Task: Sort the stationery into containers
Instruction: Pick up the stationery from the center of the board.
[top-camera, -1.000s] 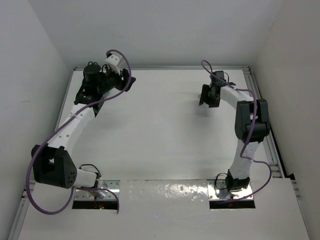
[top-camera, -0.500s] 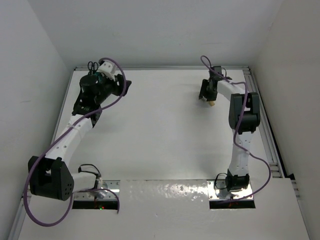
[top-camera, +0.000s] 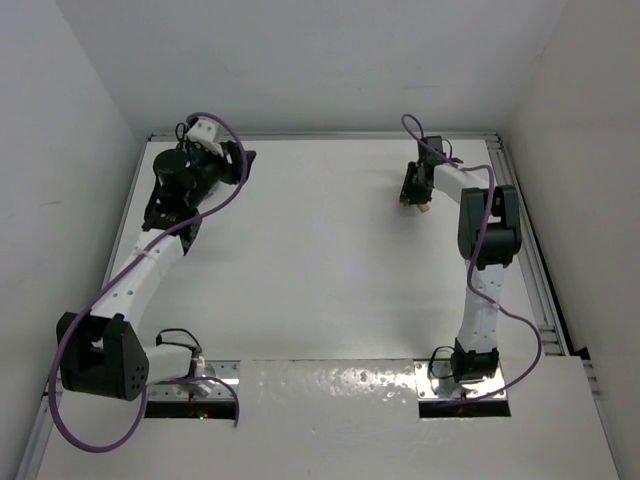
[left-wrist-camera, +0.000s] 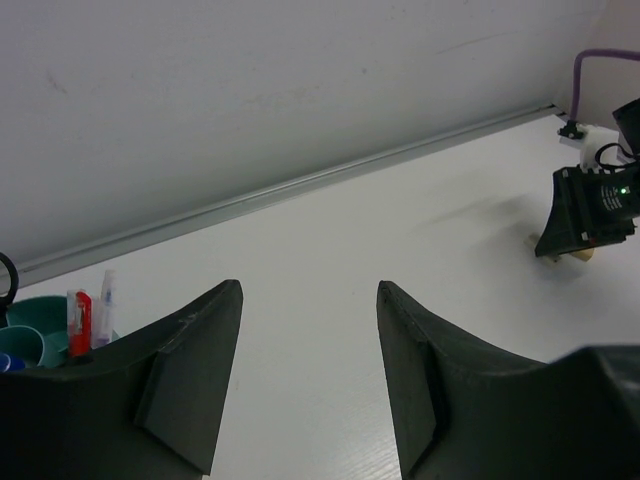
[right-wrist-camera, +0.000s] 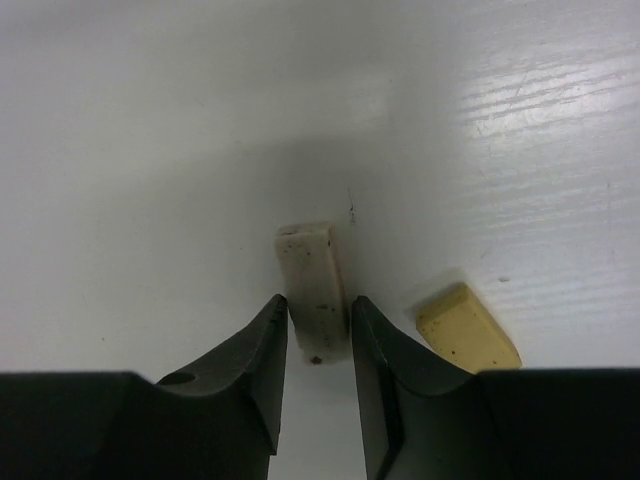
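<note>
The right gripper (right-wrist-camera: 318, 322) is narrowing at the tabletop's (top-camera: 320, 260) far right corner, now pinching a small off-white rectangular block (right-wrist-camera: 312, 280), so a pickup is starting. A yellowish beige block (right-wrist-camera: 468, 328) is lying just beside. The left gripper (left-wrist-camera: 308, 380) is hanging wide and empty by the round teal plastic organiser (left-wrist-camera: 40, 318).
</note>
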